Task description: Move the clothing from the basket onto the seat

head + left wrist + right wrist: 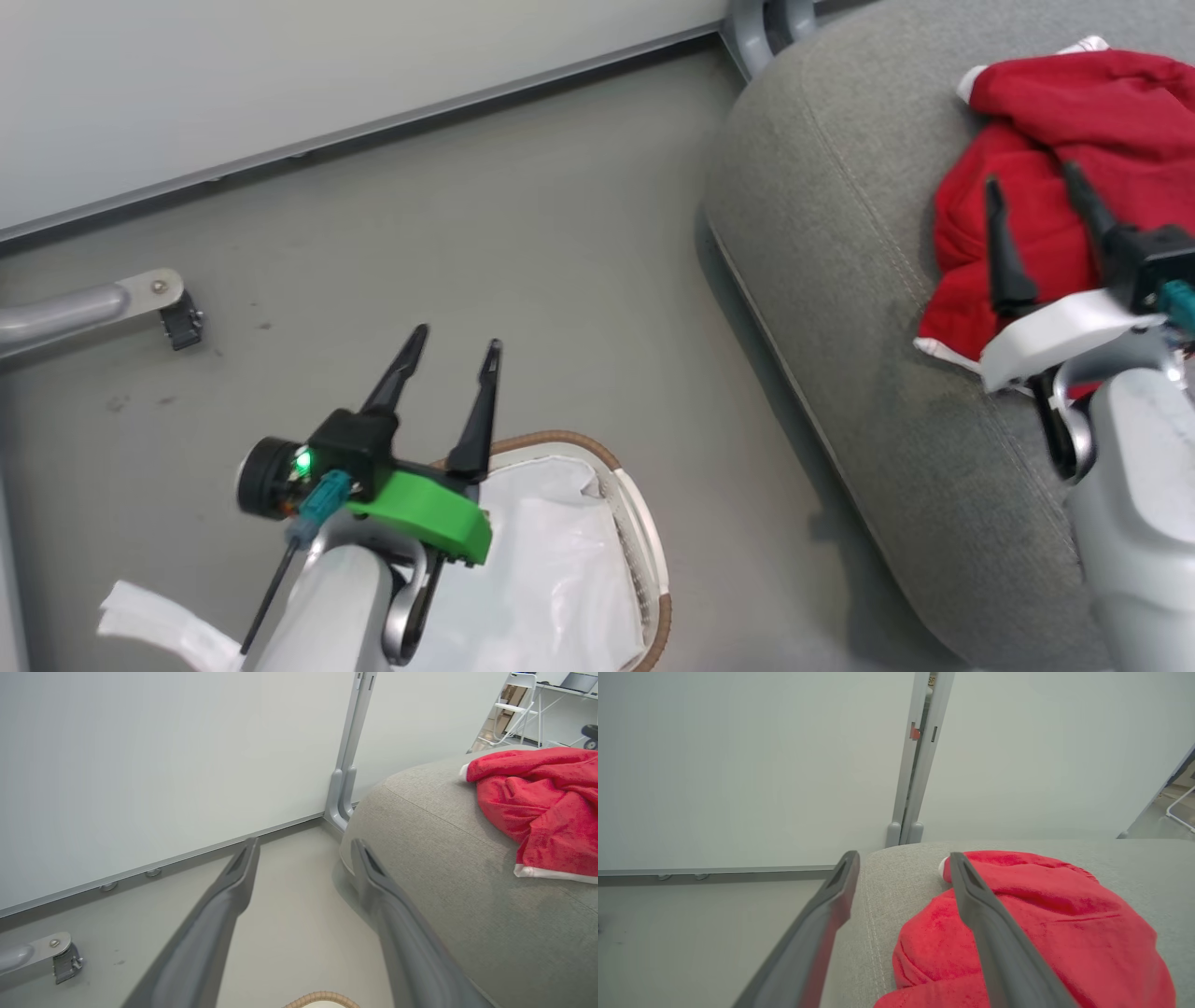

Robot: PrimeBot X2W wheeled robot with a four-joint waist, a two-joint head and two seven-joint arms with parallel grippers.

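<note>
Grey floor (523, 243) meets a pale wall (280, 75) towards 11 o'clock in the head view. One seat (840, 280) fills 3 o'clock, with the clothing (1074, 121) heaped on it at 2 o'clock; the number of garments cannot be told. One basket (579, 443) sits at 6 o'clock, its white lining (541, 560) showing.

The left wrist view adds a white chair (514, 709) at 1 o'clock and catches just the basket's rim at 6. The right wrist view shows the seat's seam running between the fingers.

Two grippers: the left gripper (458, 336) hovers over the basket's 11 o'clock rim, fingers spread, holding nothing. The right gripper (1029, 175) hangs over the clothing, fingers likewise parted and released; whether they touch it cannot be told.
</note>
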